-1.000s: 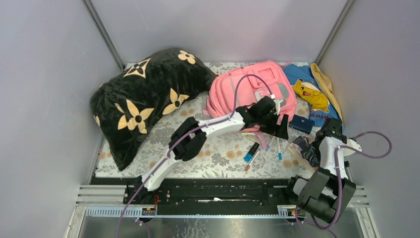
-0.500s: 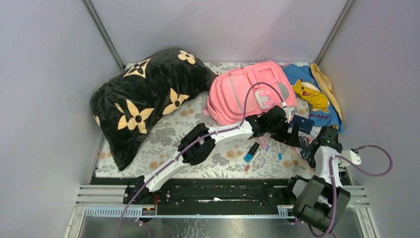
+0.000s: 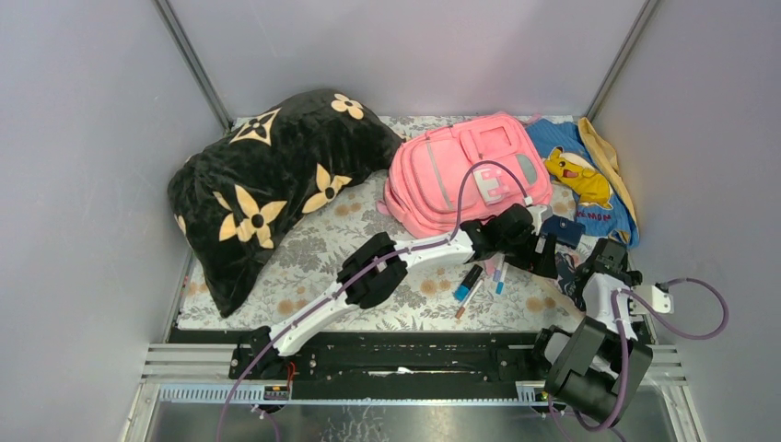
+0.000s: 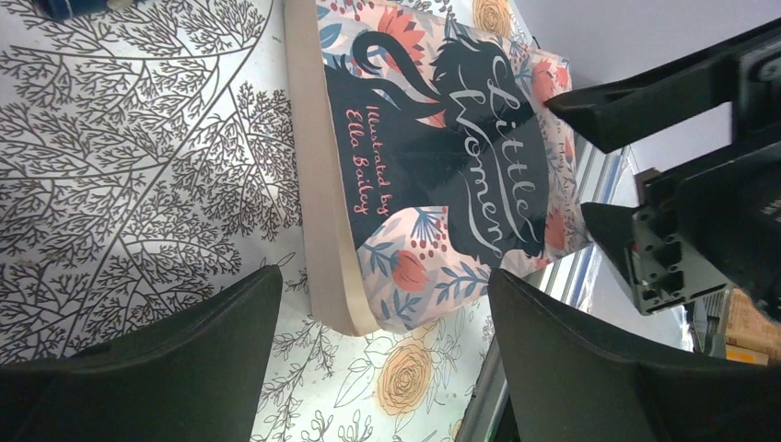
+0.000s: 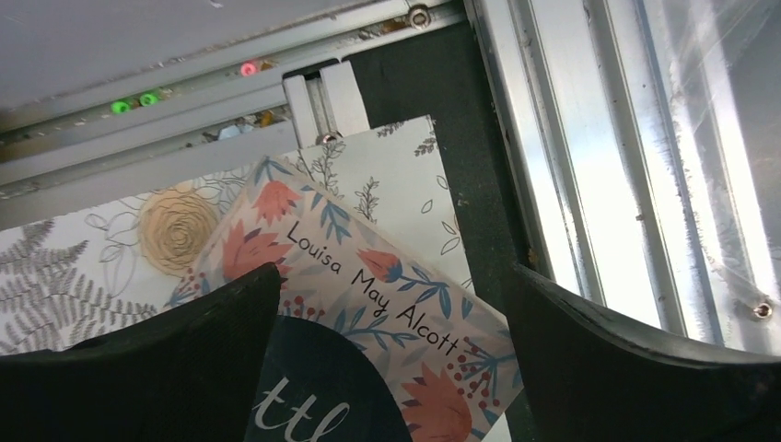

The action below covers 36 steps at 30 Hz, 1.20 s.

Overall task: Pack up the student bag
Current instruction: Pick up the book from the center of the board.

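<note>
The pink student bag (image 3: 465,170) lies at the back of the flowered table cover, closed side up. A "Little Women" book (image 3: 565,273) lies at the front right, mostly under both grippers. My left gripper (image 3: 545,261) is open and empty, just over the book's near end; in the left wrist view the book (image 4: 442,157) lies ahead of the fingers (image 4: 138,368). My right gripper (image 3: 592,273) is open, its fingers on either side of the book's corner (image 5: 368,304). The right gripper's fingers (image 4: 645,92) show in the left wrist view.
Several pens (image 3: 474,281) lie left of the book. A dark blue case (image 3: 560,230) sits just behind it. A black flowered pillow (image 3: 267,184) fills the back left, a blue cartoon cloth (image 3: 576,180) the back right. The aluminium rail (image 5: 553,138) runs beside the book.
My left arm has swung away from the bag, forward and to the right, and lowered over the book. My right gripper has shifted slightly toward the near edge.
</note>
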Each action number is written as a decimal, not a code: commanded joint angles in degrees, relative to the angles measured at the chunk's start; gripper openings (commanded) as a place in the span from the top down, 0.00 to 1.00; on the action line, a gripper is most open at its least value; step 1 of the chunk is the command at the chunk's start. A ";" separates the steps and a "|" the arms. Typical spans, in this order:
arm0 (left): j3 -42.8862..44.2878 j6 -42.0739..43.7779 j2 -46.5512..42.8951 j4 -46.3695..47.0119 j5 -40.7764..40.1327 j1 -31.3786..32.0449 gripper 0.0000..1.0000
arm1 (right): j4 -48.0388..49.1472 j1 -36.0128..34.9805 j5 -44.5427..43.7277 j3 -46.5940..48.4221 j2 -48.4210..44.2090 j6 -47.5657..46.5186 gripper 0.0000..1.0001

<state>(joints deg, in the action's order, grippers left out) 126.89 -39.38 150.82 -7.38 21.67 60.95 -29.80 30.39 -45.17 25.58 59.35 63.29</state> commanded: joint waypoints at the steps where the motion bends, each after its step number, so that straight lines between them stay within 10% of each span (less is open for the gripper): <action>1: -0.53 0.27 0.27 2.94 -0.54 0.40 0.12 | 6.67 1.75 1.91 -2.17 0.98 0.06 0.04; 17: -9.40 5.03 -9.00 1.89 0.58 -3.40 0.20 | 13.40 1.82 41.16 -4.69 -1.53 -17.92 0.15; 29: -9.33 3.07 -7.50 2.94 4.56 -3.64 0.43 | 15.08 1.86 46.59 -7.75 -2.38 -19.25 0.24; 36: -7.26 1.24 -6.50 2.86 4.88 -3.63 0.89 | 15.59 1.87 47.12 -7.41 -1.08 -19.50 0.24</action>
<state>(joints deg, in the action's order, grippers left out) 116.79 -36.97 143.35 -6.74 22.31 56.07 -11.97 33.06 -9.28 20.14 55.75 41.43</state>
